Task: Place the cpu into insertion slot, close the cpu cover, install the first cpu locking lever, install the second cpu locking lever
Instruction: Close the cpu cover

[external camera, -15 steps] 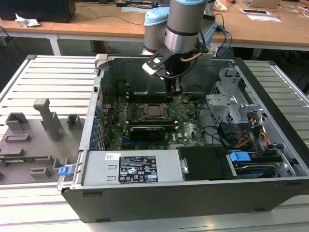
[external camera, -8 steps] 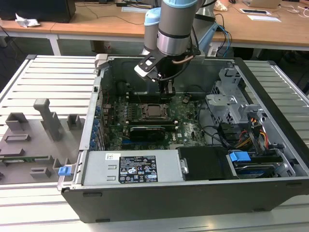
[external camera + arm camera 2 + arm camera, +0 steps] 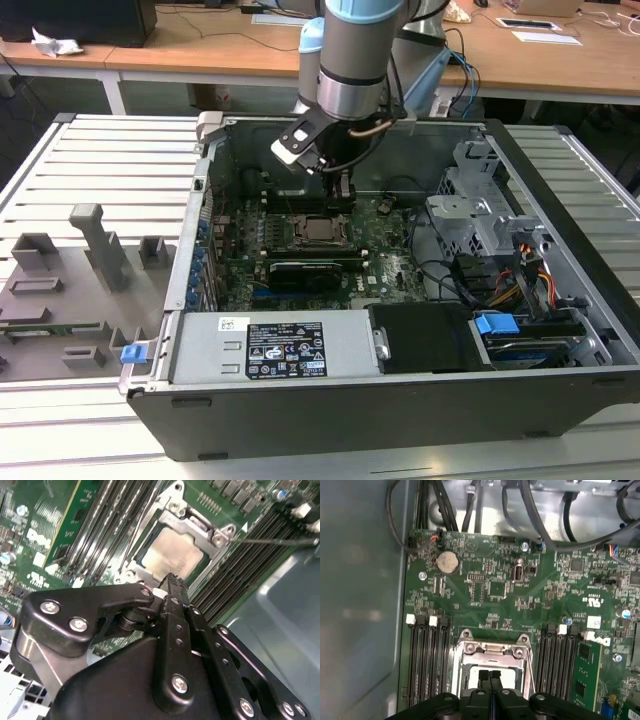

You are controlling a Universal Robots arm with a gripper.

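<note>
The cpu (image 3: 175, 555) lies in the insertion slot (image 3: 322, 230) on the green motherboard, its silvery-beige face showing. The cpu cover (image 3: 200, 526), a dark-silver frame, lies flat around the chip with the face showing through its window. A thin locking lever (image 3: 275, 541) juts out from one corner of the cover, off the board. My gripper (image 3: 490, 676) hangs just above the socket's edge with its black fingers (image 3: 172, 587) pressed together and nothing between them. In the exterior view the gripper (image 3: 340, 187) sits low inside the case, just behind the socket.
Black memory slots (image 3: 427, 660) flank the socket on both sides. A long black expansion card (image 3: 310, 272) lies in front of it. Cables (image 3: 540, 515) and a drive cage (image 3: 480, 215) crowd the exterior view's right. The case wall (image 3: 360, 605) rises beside the board.
</note>
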